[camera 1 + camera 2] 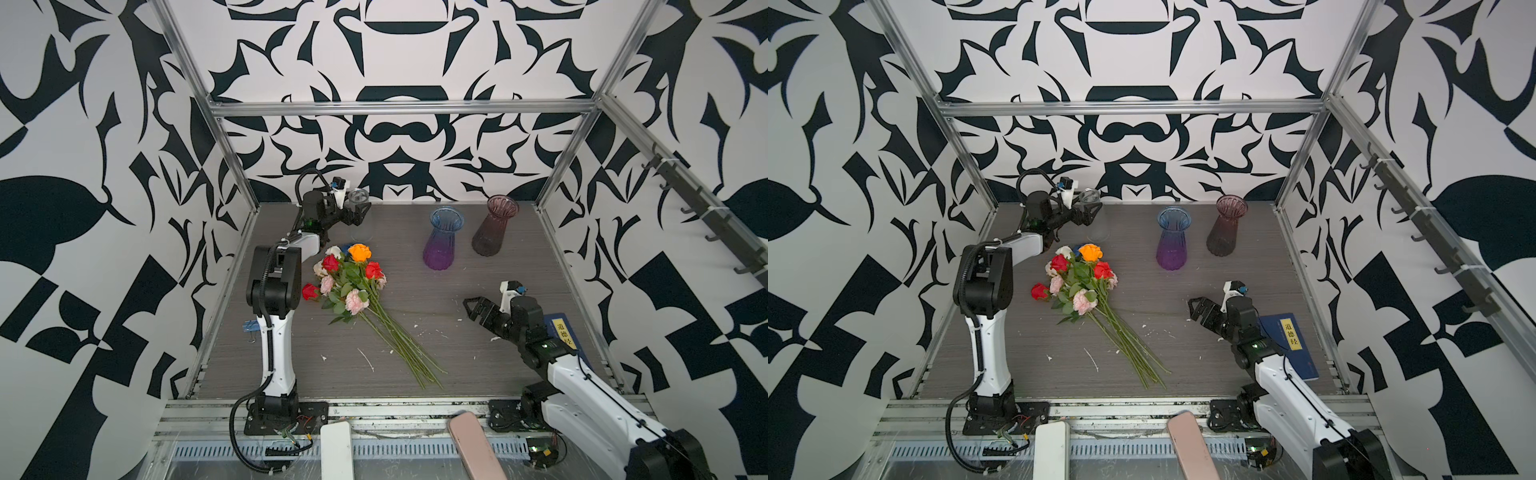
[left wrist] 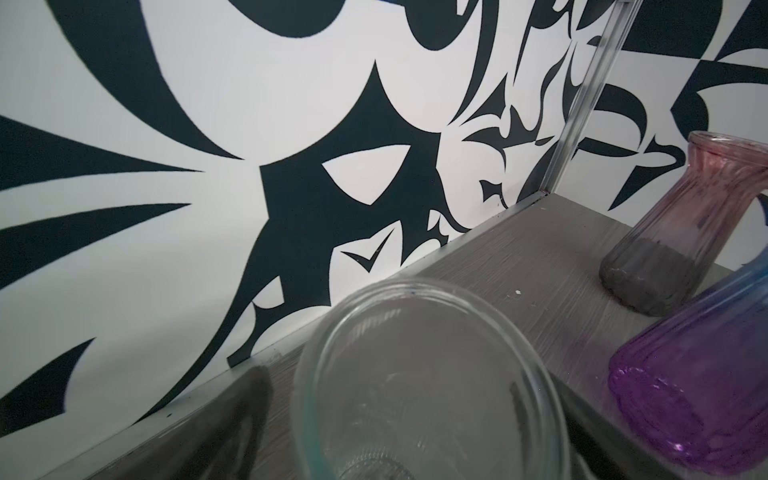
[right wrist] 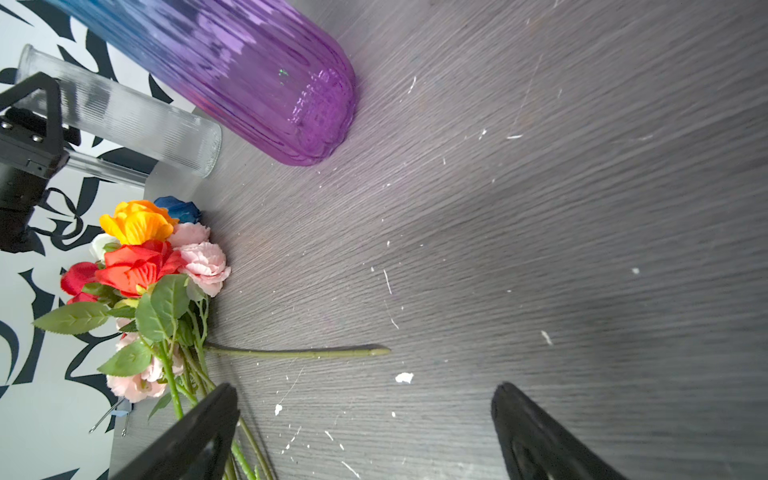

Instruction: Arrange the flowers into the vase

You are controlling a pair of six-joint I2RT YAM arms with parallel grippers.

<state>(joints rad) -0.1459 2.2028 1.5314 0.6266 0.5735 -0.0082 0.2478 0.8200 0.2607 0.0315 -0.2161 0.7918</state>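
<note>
The flowers (image 1: 351,282) are all lying bunched left of the table's (image 1: 415,332) middle, none arranged, as the left gripper (image 1: 358,212), jaws apart, is straddling the far-left-corner clear vase (image 1: 358,194) and the right gripper (image 1: 469,309) is hovering spread.

Two robot arms, both with jaws wide apart.
The left arm (image 1: 272,291) stands tall at 8 o'clock, then bends forward so the left gripper (image 1: 358,212) sits far back at 11 o'clock. The right arm (image 1: 569,374) leans in low from 5 o'clock, and the right gripper (image 1: 473,309) points toward 10 o'clock.
</note>
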